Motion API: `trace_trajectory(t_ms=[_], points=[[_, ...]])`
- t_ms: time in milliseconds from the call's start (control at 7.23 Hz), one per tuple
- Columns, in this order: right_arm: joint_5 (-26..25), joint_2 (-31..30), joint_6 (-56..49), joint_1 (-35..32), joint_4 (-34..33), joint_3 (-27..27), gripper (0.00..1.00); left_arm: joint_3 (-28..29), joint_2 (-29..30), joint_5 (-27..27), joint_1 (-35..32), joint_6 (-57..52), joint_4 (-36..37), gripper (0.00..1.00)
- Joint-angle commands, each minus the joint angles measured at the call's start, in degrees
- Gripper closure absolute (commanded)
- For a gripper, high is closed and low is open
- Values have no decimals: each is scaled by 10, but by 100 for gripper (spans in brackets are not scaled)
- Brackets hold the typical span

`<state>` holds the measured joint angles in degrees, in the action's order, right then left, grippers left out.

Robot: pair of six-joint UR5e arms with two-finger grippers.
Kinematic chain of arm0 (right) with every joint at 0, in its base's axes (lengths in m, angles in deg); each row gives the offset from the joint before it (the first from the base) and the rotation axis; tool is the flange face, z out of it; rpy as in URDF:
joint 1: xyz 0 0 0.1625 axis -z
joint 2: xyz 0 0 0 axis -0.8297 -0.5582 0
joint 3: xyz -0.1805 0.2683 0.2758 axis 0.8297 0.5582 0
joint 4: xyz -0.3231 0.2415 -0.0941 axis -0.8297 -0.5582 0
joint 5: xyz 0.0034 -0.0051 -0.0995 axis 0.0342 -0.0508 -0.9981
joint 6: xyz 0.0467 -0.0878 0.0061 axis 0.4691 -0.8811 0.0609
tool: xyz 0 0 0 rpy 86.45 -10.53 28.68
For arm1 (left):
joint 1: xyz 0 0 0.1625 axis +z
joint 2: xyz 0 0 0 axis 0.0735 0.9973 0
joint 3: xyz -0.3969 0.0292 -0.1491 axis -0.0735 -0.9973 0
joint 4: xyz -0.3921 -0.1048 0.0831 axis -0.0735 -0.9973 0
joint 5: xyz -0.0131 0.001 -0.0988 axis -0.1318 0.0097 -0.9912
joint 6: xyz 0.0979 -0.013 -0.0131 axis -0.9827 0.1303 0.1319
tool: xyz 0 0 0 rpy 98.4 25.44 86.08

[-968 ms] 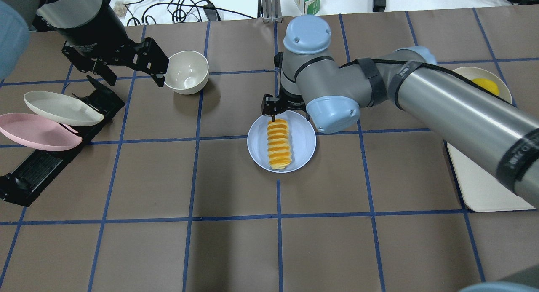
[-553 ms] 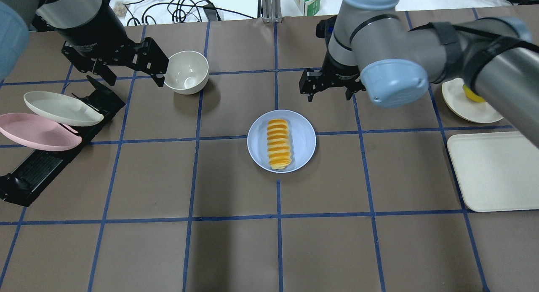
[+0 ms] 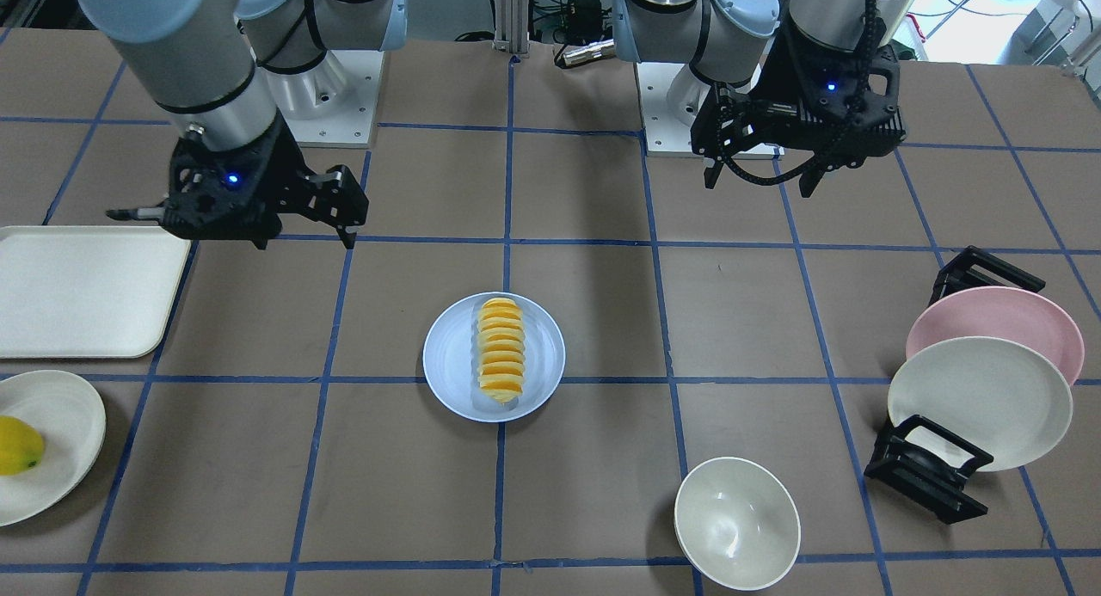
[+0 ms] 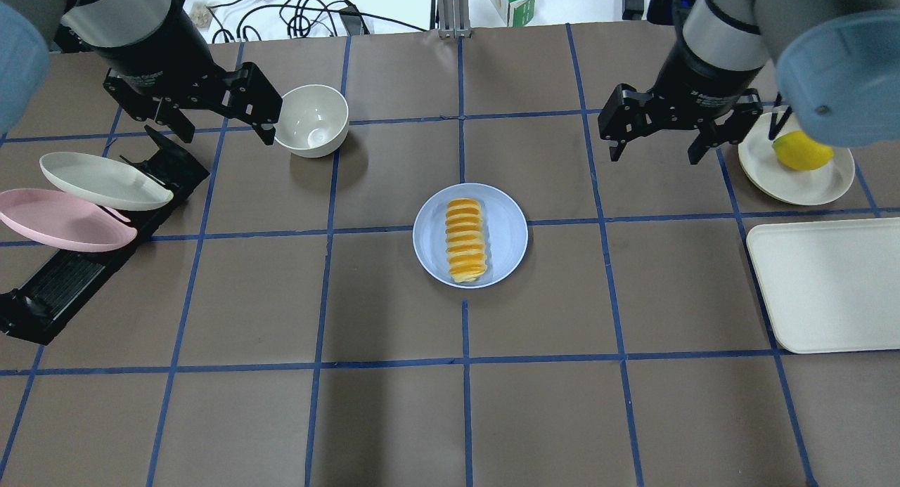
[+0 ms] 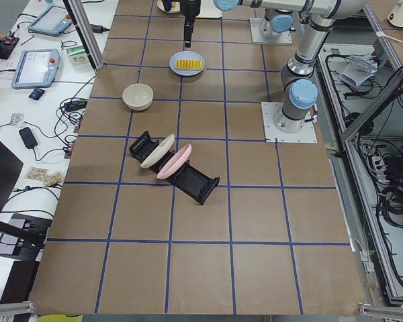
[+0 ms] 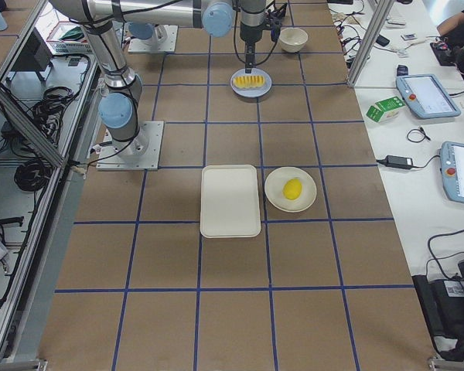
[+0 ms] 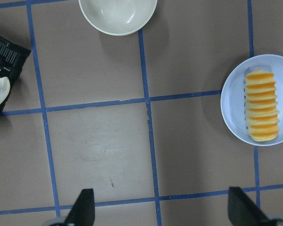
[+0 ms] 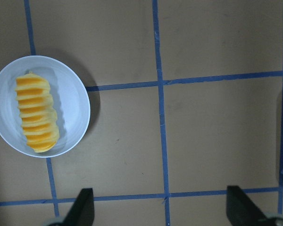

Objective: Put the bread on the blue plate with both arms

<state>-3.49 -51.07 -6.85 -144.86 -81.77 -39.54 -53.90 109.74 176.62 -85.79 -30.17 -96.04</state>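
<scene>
At the centre of the table, we find the bread lying along the 12-to-6 line of the blue plate, so we judge the placing done; the next move calls only for parking both arms without brushing the plate. We see the left gripper at about 10 o'clock from the plate, near the white bowl, and the right gripper at about 2 o'clock, each hanging above the table with jaws spread wide, holding and touching nothing.

Open table rings the blue plate; bowl, rack stand well apart.
</scene>
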Motion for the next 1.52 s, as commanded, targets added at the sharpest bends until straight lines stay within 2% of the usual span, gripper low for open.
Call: trace_trajectory(t_ms=[0, 138, 968, 1106, 1383], points=[[-28, -18, 7, 7, 13, 8, 0, 0, 0, 1, 0, 2, 0, 0], [-58, -35, 6, 2, 15, 3, 0, 0, -1, 2, -1, 4, -1, 0], [-40, -31, 0, 1, 16, -2, 0, 6, 1, 3, -1, 6, -3, 0], [-16, -31, -1, 1, 16, -2, 0, 3, 5, 1, -1, 5, 0, 0], [-5, -31, -2, 1, 20, -3, 0, 3, 11, 1, -1, 5, 1, 0]])
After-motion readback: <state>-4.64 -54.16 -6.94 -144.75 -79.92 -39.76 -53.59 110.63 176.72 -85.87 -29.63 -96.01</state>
